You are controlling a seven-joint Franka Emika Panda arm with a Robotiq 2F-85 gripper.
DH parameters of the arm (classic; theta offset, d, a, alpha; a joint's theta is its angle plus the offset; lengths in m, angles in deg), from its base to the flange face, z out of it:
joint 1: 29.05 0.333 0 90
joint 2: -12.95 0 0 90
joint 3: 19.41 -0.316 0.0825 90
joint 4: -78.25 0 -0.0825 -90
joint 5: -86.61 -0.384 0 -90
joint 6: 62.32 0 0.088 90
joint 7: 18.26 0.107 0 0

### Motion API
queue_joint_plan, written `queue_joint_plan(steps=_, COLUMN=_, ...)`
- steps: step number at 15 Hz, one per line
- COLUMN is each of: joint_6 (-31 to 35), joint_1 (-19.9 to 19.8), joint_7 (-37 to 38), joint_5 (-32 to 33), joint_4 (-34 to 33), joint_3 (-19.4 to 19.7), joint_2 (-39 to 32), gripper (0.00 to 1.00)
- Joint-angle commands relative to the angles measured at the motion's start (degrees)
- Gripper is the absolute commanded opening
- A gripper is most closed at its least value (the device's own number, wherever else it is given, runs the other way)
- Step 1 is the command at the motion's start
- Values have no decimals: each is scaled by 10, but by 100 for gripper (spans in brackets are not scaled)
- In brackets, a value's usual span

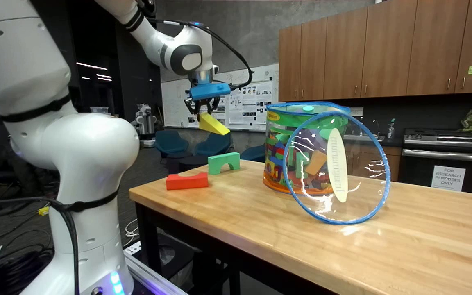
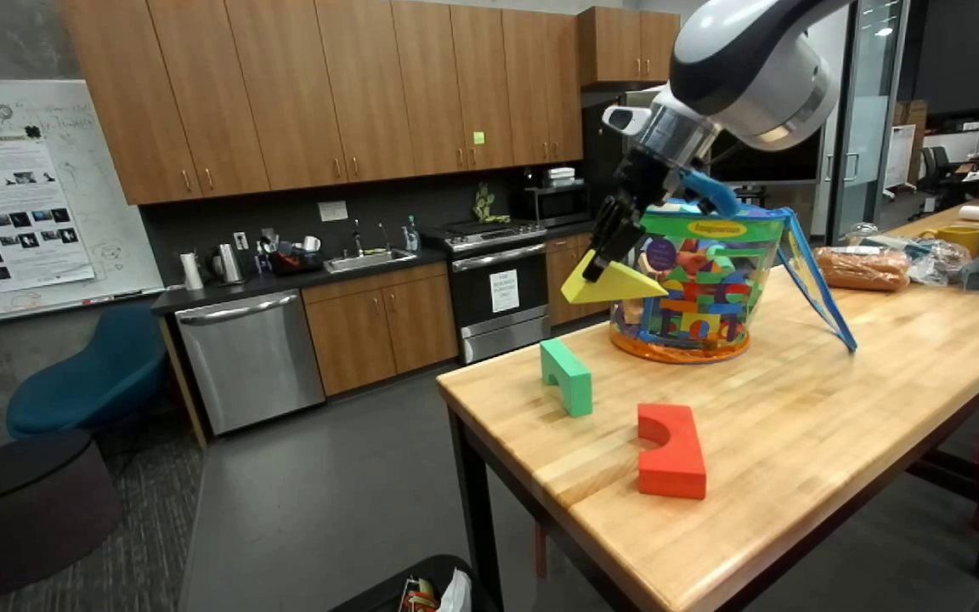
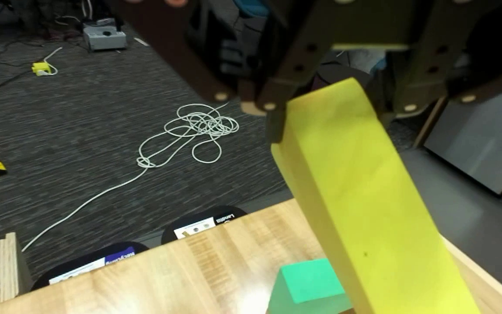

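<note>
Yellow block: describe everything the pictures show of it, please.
The yellow block is a bright, wedge-shaped piece with flat faces and straight edges. A small dark speck marks its broad face in the wrist view. The matte surface looks foam-like, though the material cannot be confirmed. It is tilted, held up clear of the table and gripped near one end by the end effector. Nothing else appears to touch it. Its lower end runs out of the wrist view.
</note>
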Motion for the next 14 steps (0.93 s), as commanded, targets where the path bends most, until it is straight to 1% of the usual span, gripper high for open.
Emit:
queue_joint_plan(steps=1, joint_6=-56, joint_1=-20, joint_7=67, joint_5=53, joint_4=-81, joint_3=9, joint_2=-34, gripper=19)
queue_joint_plan(steps=3, joint_6=-79, joint_1=-24, joint_7=85, joint_5=59, joint_4=-124, joint_3=20, joint_2=-51, gripper=19)
queue_joint_plan(steps=8, joint_6=-112, joint_1=-43, joint_7=112, joint_5=44, joint_4=-248, joint_3=46, joint_2=-115, gripper=19)
queue_joint_plan(steps=10, joint_6=-128, joint_1=-56, joint_7=125, joint_5=37, joint_4=-299, joint_3=55, joint_2=-145, gripper=19)
queue_joint_plan(steps=14, joint_6=-145, joint_1=-95, joint_7=155, joint_5=35, joint_4=-390, joint_3=66, joint_2=-210, gripper=19)
